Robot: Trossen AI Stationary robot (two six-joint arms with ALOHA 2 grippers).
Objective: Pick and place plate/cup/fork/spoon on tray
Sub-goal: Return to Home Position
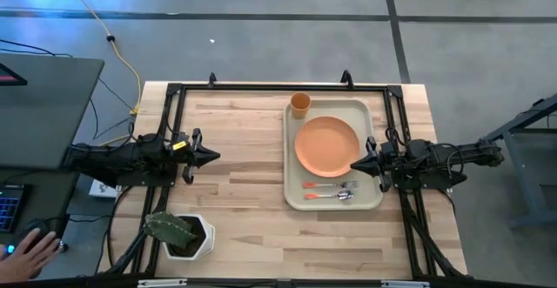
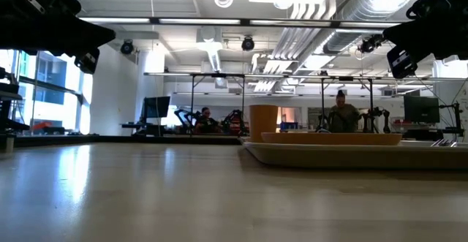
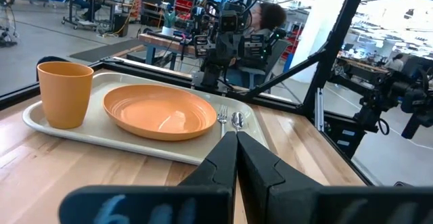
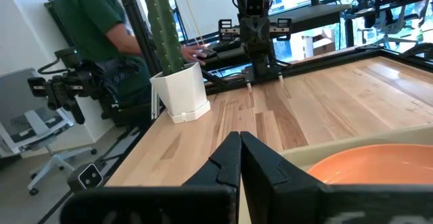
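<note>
**Tray loaded, arms idle at the sides**

The plate (image 1: 327, 145) sits mid-tray (image 1: 370, 114), with the cup (image 1: 299, 105) in a corner and the fork (image 1: 335, 184) and spoon (image 1: 331, 196) side by side along one rim. Nothing seems left to place. The left gripper (image 1: 213, 156), fingers together, hangs over bare table, well apart. The right gripper (image 1: 355, 164), also closed, hovers at the plate's edge with free room behind it.

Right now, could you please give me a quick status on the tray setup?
Left gripper shut, over the table; right gripper shut, above plate rim. Cup, fork, spoon also on tray. Cactus pot apart, nothing blocking.
</note>
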